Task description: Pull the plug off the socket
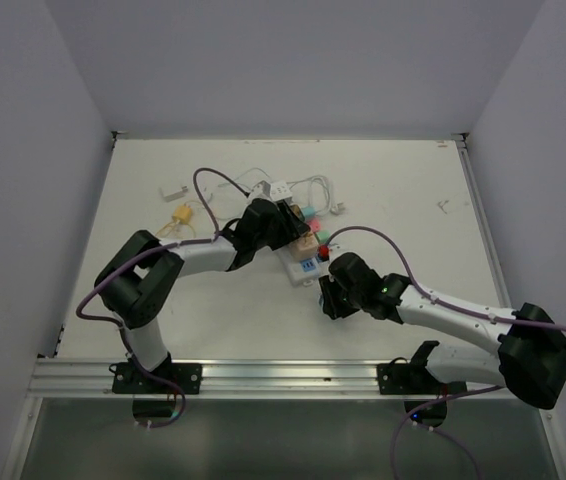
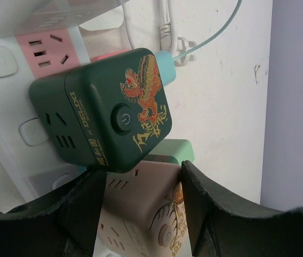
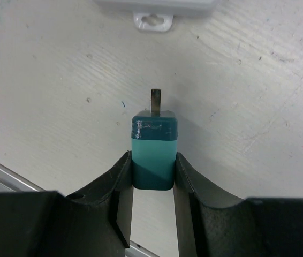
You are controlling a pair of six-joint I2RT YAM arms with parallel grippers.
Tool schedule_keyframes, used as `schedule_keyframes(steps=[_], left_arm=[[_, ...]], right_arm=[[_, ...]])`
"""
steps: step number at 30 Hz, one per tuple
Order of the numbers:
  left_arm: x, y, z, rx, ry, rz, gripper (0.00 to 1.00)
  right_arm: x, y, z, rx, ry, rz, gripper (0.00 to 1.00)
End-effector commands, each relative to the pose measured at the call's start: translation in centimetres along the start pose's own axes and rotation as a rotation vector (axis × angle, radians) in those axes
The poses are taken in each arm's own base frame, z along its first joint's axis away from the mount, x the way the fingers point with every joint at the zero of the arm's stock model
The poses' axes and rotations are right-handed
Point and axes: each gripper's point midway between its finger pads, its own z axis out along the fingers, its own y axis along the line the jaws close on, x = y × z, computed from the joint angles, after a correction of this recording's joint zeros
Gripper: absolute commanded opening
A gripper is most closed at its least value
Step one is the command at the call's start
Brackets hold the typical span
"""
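Stretching between pale lavender walls (image 1: 23, 150), the white worktop (image 1: 213, 310) was scuffed and faintly speckled, with a metal rail (image 1: 283, 375) along its near edge. The socket (image 1: 303, 265) lay near the middle of it, a long white strip with a pink outlet visible in the left wrist view, among loose white cords (image 1: 313, 185). A dark green cube adapter (image 2: 103, 112) sat plugged into the strip. It carried a red and gold dragon, a round button and the word "DELIXI" in gold. The gold characters under the dragon were too stylised to read.

The left claw (image 2: 141, 174) stood on either side of a pale pink cube (image 2: 141, 214) next to the green one. It seemed to be clamped on that cube, though the contact was hard to judge from so close.

The right claw (image 3: 152, 160) was clamped on the plug (image 3: 154, 134), a teal block with a metal prong. The plug was out of the socket and held over bare worktop, near the strip's end tab (image 3: 154, 21).
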Motion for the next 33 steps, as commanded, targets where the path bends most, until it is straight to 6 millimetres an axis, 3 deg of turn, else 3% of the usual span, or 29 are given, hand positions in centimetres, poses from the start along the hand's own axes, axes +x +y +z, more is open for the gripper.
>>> schedule_keyframes(steps=[1,7,13,17,22,29,33], left_arm=[[5.4,17.7,-3.1,-0.59,0.174,0.169,0.59],[3.9,16.2,-4.3,-0.558,0.169,0.238,0.61],[2.2,14.5,-6.4,-0.52,0.16,0.312,0.64],[2.0,14.2,-7.4,-0.499,0.178,0.357,0.67],[1.4,12.9,-8.2,-0.453,0.175,0.384,0.74],[-0.6,11.6,-10.2,-0.462,0.126,0.417,0.87],[-1.9,10.5,-11.6,-0.476,0.092,0.408,0.92]], right_arm=[[0.9,0.1,-0.7,-0.019,0.035,-0.011,0.0],[-1.0,-3.8,-0.7,0.15,-0.026,0.086,0.0],[-5.1,-10.1,0.0,0.234,-0.132,0.319,0.0],[-8.9,-11.8,1.3,0.166,-0.231,0.442,0.0],[-11.8,-12.5,3.4,0.027,-0.285,0.631,0.01],[-11.7,-15.4,4.9,0.028,-0.308,0.833,0.25],[-11.6,-16.3,3.8,0.076,-0.328,0.837,0.56]])
